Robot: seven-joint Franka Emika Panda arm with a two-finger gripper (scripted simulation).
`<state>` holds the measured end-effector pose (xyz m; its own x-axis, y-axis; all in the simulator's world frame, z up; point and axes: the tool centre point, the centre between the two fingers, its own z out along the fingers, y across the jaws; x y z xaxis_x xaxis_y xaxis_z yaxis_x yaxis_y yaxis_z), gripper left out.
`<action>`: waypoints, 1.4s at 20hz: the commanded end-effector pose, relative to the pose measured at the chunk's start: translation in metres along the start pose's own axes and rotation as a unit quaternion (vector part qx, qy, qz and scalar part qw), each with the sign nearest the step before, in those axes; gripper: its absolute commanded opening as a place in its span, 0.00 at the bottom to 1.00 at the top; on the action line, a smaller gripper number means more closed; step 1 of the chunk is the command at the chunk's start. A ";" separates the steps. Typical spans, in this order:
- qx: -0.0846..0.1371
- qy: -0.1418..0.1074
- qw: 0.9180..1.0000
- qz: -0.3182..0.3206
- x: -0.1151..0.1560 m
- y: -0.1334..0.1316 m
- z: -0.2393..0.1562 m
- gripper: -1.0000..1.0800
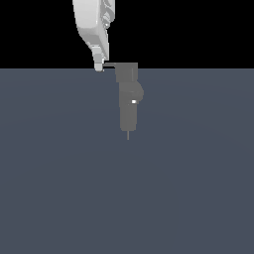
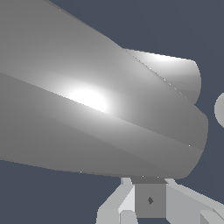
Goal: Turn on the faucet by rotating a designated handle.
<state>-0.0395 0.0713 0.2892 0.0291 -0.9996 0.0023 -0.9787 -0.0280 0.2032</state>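
The faucet (image 1: pixel 128 99) is a matte grey column with a side bulge, a tiny white square mark and a thin pin at its lower end. From its blocky top cap (image 1: pixel 127 72) the handle (image 1: pixel 110 64) runs as a thin dark lever toward the exterior view's left. My white gripper (image 1: pixel 99 66) comes down from above, and its tip touches the handle's free end. In the wrist view the fingers (image 2: pixel 116 205) meet around a grey pad block, so my gripper (image 2: pixel 150 200) looks shut with nothing held. A large rounded grey faucet surface (image 2: pixel 87 109) fills most of that view and hides the handle.
A flat dark blue-grey floor (image 1: pixel 127 198) spreads around the faucet, under a black background. A small rounded grey shape (image 2: pixel 220 109) shows at the edge of the wrist view.
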 end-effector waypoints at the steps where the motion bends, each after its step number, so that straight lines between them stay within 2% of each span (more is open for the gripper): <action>1: 0.003 0.000 1.000 0.006 0.013 0.007 -0.004 0.00; 5: 0.004 -0.001 1.000 0.005 0.020 0.015 -0.005 0.00; 6: -0.001 0.001 1.000 0.000 0.011 0.014 0.000 0.00; 22: 0.003 -0.001 1.000 0.005 0.125 0.021 -0.005 0.00; 23: 0.003 -0.001 1.000 0.005 0.125 0.021 -0.005 0.00; 24: -0.002 0.001 1.000 -0.013 0.098 0.020 0.000 0.00; 28: -0.002 0.001 1.000 -0.011 0.110 0.011 -0.001 0.00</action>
<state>-0.0512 -0.0298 0.2919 0.0616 -0.9981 -0.0032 -0.9755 -0.0609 0.2112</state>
